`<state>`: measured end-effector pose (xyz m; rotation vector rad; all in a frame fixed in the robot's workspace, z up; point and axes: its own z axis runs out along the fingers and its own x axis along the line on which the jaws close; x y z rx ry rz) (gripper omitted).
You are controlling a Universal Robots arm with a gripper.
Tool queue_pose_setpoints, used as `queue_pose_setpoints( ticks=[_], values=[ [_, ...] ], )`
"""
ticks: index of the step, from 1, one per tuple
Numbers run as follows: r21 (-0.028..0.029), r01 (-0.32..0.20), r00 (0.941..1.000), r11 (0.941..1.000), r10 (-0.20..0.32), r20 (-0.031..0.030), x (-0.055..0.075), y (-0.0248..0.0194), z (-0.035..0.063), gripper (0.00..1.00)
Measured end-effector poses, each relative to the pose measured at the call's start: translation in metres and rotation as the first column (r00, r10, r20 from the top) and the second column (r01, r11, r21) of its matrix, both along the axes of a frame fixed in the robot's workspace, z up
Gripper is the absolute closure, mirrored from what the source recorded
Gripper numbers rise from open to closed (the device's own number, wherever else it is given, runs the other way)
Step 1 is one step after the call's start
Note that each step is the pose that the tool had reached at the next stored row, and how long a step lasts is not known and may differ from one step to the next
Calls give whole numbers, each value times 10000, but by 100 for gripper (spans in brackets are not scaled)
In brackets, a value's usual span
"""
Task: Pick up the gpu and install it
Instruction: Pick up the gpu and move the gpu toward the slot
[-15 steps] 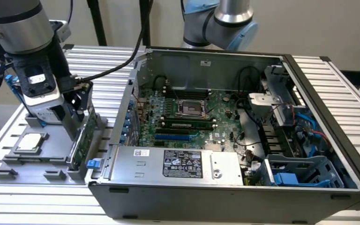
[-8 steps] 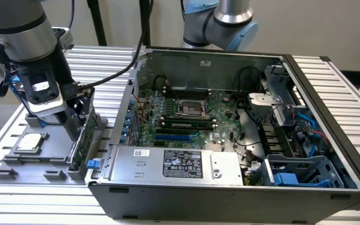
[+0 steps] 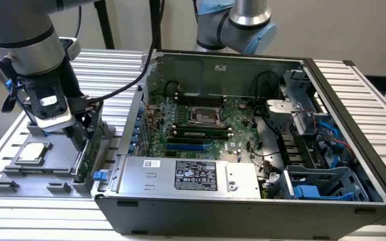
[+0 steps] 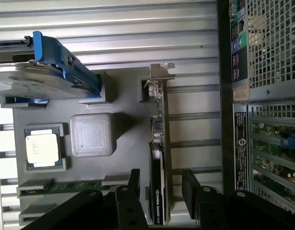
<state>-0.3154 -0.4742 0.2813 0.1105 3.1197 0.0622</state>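
Note:
The gpu [image 4: 159, 139] stands on edge in a slot of the grey holder tray [image 4: 128, 153], its silver end bracket [image 4: 159, 74] at one end and a black face with green lettering between my fingers. My gripper [image 4: 162, 178] is open, one black finger [image 4: 134, 184] on each side of the card with a gap on both sides. In the exterior view the gripper [image 3: 79, 136] hangs low over the gpu [image 3: 86, 158], at the exterior view's left of the open computer case [image 3: 247, 201]. The motherboard [image 3: 200, 120] lies inside, with a blue slot [image 3: 189, 146].
The tray also holds a square silver processor chip [image 4: 42, 148], a memory stick [image 4: 66, 187], a translucent block [image 4: 91, 135] and a silver hard drive with blue rails [image 4: 47, 79]. A second robot arm [image 3: 240, 25] stands behind the case. The case wall [image 3: 136, 125] is close beside the tray.

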Motion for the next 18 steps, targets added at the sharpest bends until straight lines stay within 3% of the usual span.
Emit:
queue_pose_setpoints(
  ticks=[18],
  values=[
    [0, 0, 10000, 10000, 0, 13, -25, 7, -328, 52]
  ],
)
